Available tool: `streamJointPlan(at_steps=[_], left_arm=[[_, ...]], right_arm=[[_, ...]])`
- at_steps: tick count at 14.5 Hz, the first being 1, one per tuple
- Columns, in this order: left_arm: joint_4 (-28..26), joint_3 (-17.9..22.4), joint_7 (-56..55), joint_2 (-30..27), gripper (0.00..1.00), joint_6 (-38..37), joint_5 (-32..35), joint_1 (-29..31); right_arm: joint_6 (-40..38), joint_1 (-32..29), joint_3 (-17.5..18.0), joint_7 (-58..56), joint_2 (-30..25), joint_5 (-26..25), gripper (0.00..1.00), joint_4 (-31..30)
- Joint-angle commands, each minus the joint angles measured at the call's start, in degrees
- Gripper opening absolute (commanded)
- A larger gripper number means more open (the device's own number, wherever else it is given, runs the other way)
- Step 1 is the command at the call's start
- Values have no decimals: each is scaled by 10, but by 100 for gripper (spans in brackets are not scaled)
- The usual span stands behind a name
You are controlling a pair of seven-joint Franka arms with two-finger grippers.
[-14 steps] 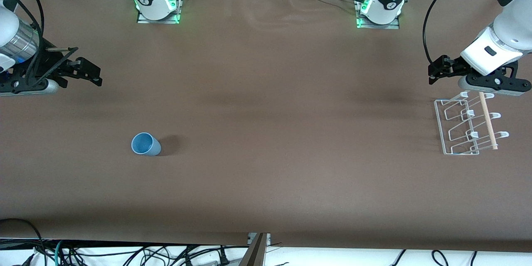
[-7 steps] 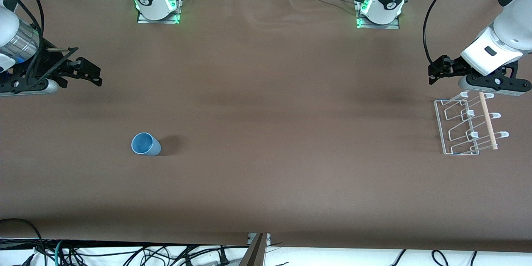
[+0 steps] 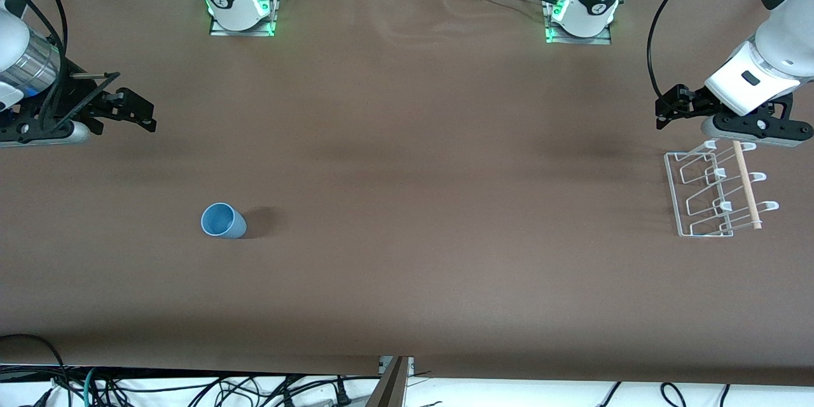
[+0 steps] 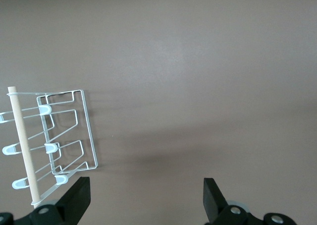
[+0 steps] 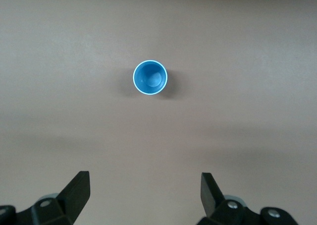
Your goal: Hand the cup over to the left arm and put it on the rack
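The light-blue cup [image 3: 222, 221] stands upright, mouth up, on the brown table toward the right arm's end. It also shows in the right wrist view [image 5: 150, 77]. My right gripper [image 3: 143, 111] hangs open and empty over the table, apart from the cup; its own view shows its gripper [image 5: 144, 190] with the jaws wide. The white wire rack [image 3: 718, 187] with its wooden dowel stands toward the left arm's end and shows in the left wrist view [image 4: 54, 145]. My left gripper [image 3: 666, 111] hangs open and empty over the table beside the rack, also seen in its own view [image 4: 146, 197].
The brown table cover [image 3: 420, 159] spans the whole view. The right arm's base [image 3: 238, 3] and the left arm's base [image 3: 582, 9] stand along the table's edge farthest from the front camera. Cables hang below the near edge.
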Motion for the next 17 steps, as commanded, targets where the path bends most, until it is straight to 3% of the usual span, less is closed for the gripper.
streamJointPlan(at_steps=[1,10,14,17], left_arm=[[0,-1,-1,1,100,-1,-3,3],[0,-1,-1,0,100,-1,-3,3],[0,-1,-1,0,100,-1,-3,3],[0,-1,-1,1,100,-1,-3,3]], right_arm=[[-2,-4,7,4,4,-10,99,10],[-3,-4,7,4,13,-11,99,9],[17,-6,7,-7,84,-10,99,10],[113,-8,7,-8,152,-22,99,9]])
